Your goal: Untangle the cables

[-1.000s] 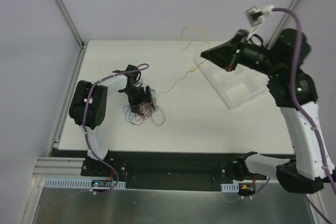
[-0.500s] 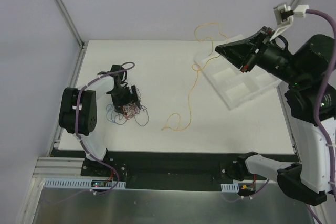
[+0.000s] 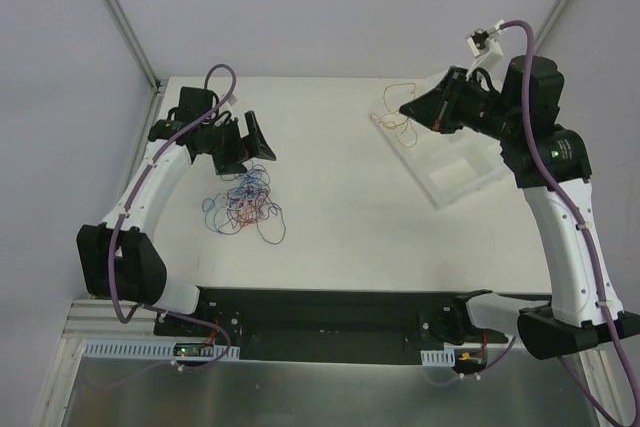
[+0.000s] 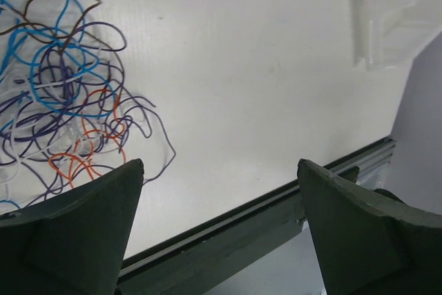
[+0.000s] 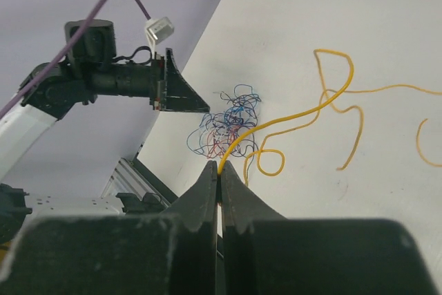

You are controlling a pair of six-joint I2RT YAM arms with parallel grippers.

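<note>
item: the cables [image 3: 243,202], a loose knot of thin blue, red, purple and black wires, lying on the left half of the table [image 3: 340,217], just below and beside the left gripper [image 3: 245,147].
separate piece: one yellow cable [image 5: 331,94], well apart from the knot, dangling in curls at the far right over the far corner of the white tray [image 3: 455,172].
right gripper [image 5: 219,167]: fingers pressed together, pinching the yellow cable's end.
left gripper: jaws spread wide, nothing between them, raised off the surface.
hazards (judged): a wide bite into the knot may catch several strands and drag the whole clump instead of freeing one; the yellow cable may spring out of the tray on release, since its curls overhang the rim.
surface: plain white board, dark rail along the near edge.
room: pale lilac walls, grey metal posts at the corners.
</note>
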